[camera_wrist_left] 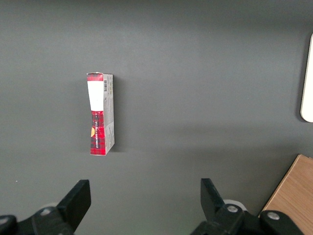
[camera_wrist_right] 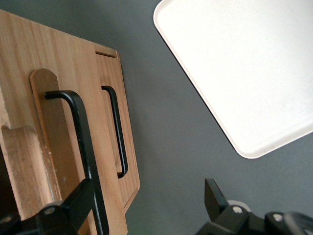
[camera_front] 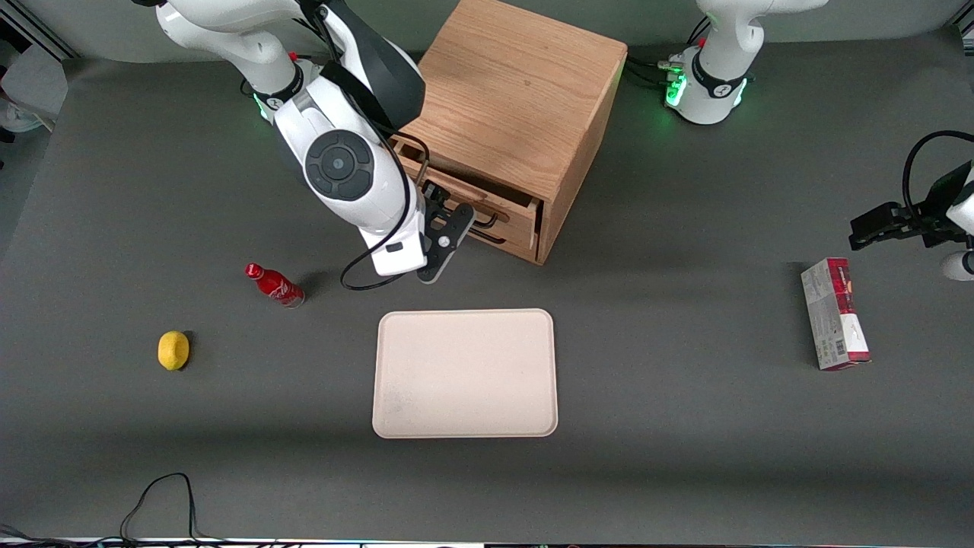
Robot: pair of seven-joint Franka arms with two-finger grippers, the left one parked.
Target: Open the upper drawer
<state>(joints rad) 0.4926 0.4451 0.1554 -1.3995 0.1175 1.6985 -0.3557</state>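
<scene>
The upper drawer of the oak cabinet stands pulled a little way out of the cabinet's front. In the right wrist view its wooden front carries a black bar handle. The lower drawer's front and its own handle show beside it. My right gripper hangs just in front of the drawers, nearer the front camera than the cabinet. It is open. One finger lies right alongside the upper handle's bar, and the other is over bare table. The jaws hold nothing.
A cream tray lies nearer the front camera than the cabinet. A red bottle and a lemon sit toward the working arm's end. A red and white box lies toward the parked arm's end.
</scene>
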